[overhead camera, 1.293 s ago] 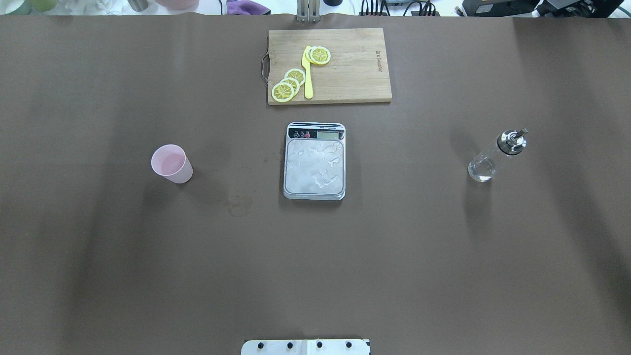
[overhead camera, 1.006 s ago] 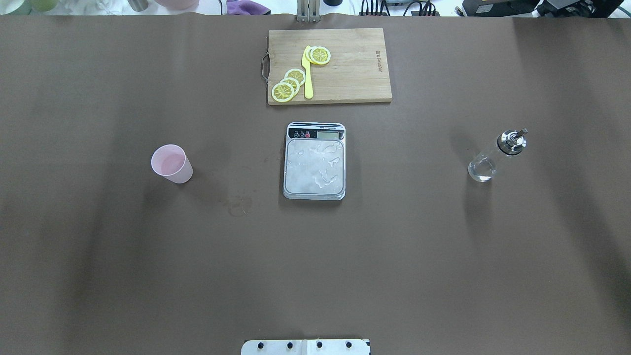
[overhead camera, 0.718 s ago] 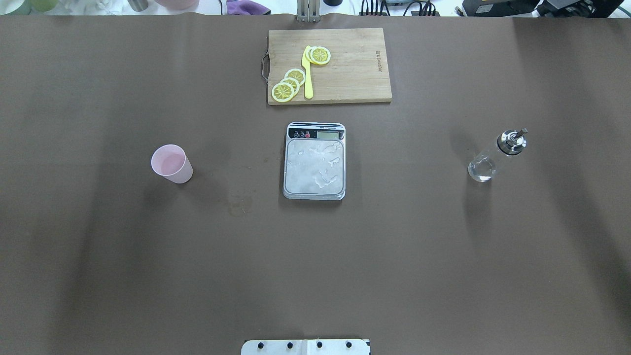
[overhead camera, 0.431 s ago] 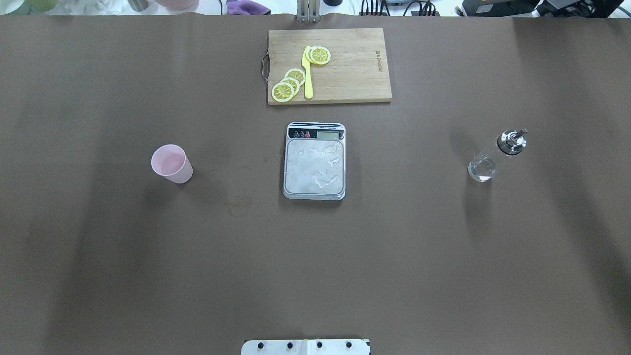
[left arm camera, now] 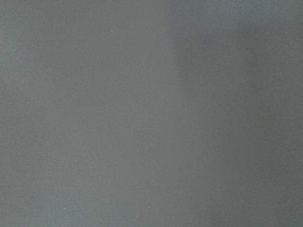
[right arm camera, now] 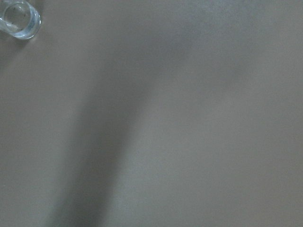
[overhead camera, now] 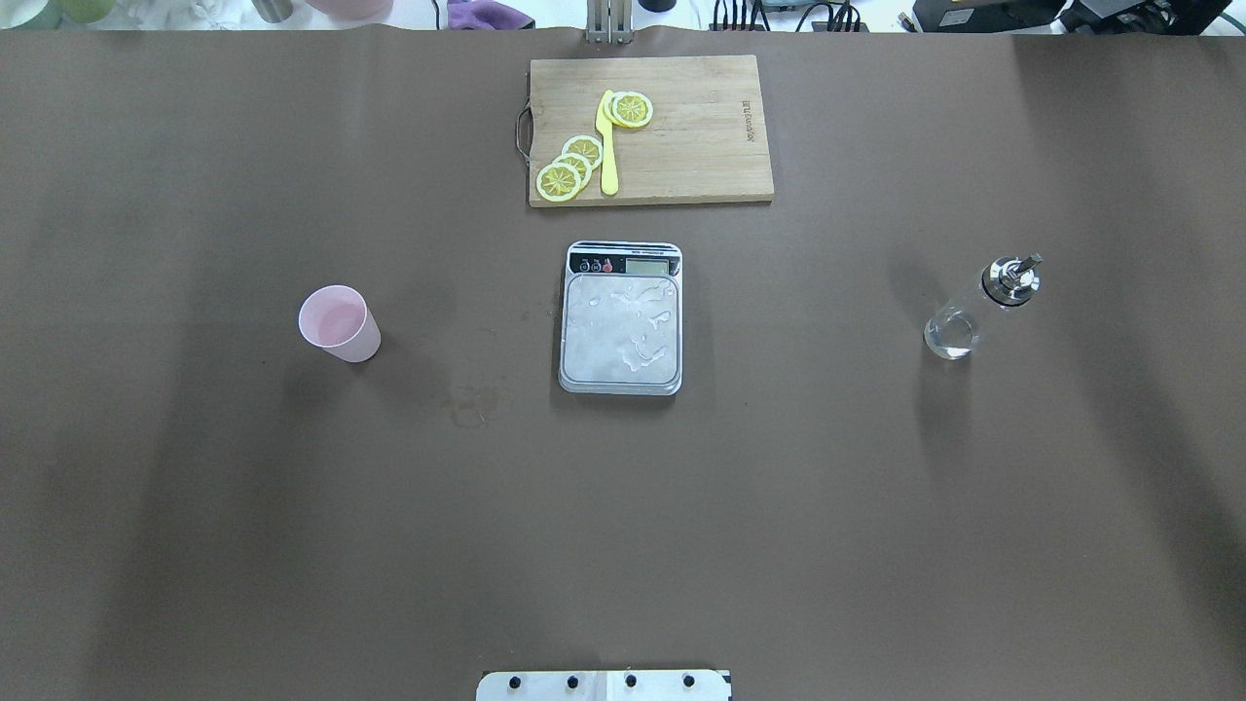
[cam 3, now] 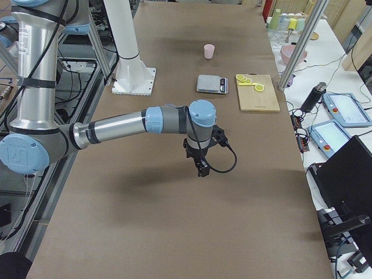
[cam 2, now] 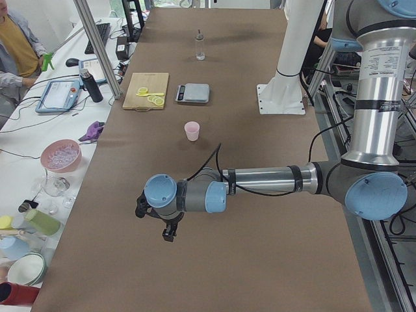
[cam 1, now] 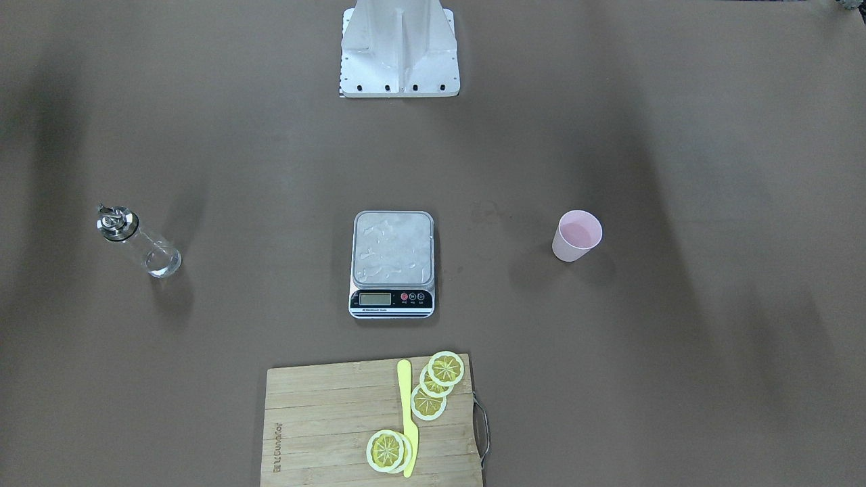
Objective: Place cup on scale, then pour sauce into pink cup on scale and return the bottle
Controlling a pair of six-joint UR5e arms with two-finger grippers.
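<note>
The pale pink cup (overhead camera: 338, 323) stands upright on the brown table, left of the scale; it also shows in the front view (cam 1: 577, 235). The scale (overhead camera: 621, 317) sits mid-table with droplets on its bare silvery platform. The clear glass bottle (overhead camera: 978, 308) with its silver pourer stands upright to the right; its base shows in the corner of the right wrist view (right arm camera: 19, 19). My left gripper (cam 2: 166, 231) hangs over bare table well short of the cup. My right gripper (cam 3: 201, 170) hangs over bare table near the bottle's side. I cannot tell whether either is open or shut.
A wooden cutting board (overhead camera: 681, 146) with lemon slices (overhead camera: 569, 167) and a yellow knife (overhead camera: 607, 146) lies beyond the scale. The robot's white base (cam 1: 399, 47) stands at the near table edge. Bowls, cups and tablets lie on a side table (cam 2: 58, 130).
</note>
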